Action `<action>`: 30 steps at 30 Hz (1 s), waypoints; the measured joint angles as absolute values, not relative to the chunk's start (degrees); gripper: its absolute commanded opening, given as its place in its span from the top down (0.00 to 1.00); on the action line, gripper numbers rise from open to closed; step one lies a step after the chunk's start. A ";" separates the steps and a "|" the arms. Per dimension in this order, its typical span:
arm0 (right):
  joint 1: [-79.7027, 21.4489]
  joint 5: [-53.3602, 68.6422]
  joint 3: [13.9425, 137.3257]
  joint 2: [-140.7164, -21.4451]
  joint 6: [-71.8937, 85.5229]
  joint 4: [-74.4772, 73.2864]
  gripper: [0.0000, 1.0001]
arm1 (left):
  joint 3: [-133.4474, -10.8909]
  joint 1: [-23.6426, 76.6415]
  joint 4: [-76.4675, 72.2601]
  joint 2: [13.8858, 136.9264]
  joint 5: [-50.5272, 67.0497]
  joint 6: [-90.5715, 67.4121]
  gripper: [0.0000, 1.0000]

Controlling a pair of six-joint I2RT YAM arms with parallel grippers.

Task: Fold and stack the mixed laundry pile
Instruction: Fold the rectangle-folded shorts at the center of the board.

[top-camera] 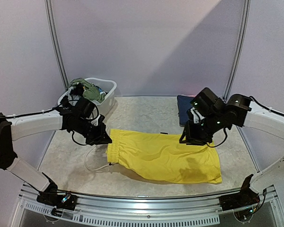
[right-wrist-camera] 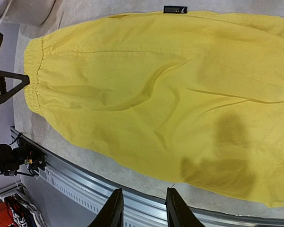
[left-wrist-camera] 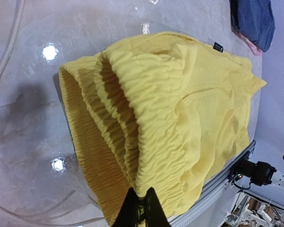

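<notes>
**A:** From above, what could go wrong?

**B:** The left gripper [top-camera: 104, 138] sits at the waistband end of the yellow garment [top-camera: 165, 156]. The right gripper [top-camera: 193, 136] is at its far edge, toward the hem end. If only one side has cloth when they lift, I'd expect the garment to swing and bunch instead of folding flat. The white drawstring [top-camera: 91, 163] loops on the table [top-camera: 142, 111] just off the waistband end, and it could get trapped inside a fold.

**A:** Any containers?

**B:** One, a white tub [top-camera: 111, 90] beyond the garment's waistband corner. It holds a green garment [top-camera: 87, 90] and darker pieces I can't sort out. That is the rest of the laundry. A navy piece [top-camera: 183, 108] lies on the table beyond the garment's far edge, not in anything.

**A:** And the left wrist view?

**B:** The jaws are pinched together on the gathered waistband [left-wrist-camera: 132, 142]. The bite looks small, right at the rim, and I can't tell how many layers it takes. It might slip, or drag the under layer along.

**A:** Right wrist?

**B:** The fingers [right-wrist-camera: 114, 210] stand apart with nothing between them, and the garment lies flat beyond the tips. If they close short of the cloth, they catch nothing. They're well above it.
</notes>
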State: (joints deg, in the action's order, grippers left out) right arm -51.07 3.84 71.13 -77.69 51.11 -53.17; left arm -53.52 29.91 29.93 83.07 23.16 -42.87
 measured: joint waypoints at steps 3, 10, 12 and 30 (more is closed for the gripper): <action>-53.36 4.84 72.99 -83.24 50.65 -49.82 0.72 | -56.10 30.02 34.09 82.67 22.20 -42.63 1.00; -55.59 8.36 80.36 -96.40 49.60 -43.66 0.75 | -60.66 30.11 40.77 82.26 20.51 -41.25 0.97; -56.14 9.39 83.74 -100.90 48.95 -42.30 0.74 | -60.69 30.11 41.91 82.32 20.16 -40.36 0.99; -60.90 15.38 101.41 -113.06 45.95 -32.71 0.40 | -64.84 30.15 44.29 85.89 21.54 -41.45 1.00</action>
State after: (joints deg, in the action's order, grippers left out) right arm -60.90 15.38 101.41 -113.06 45.95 -32.71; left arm -64.84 30.15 44.29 85.89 21.54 -41.45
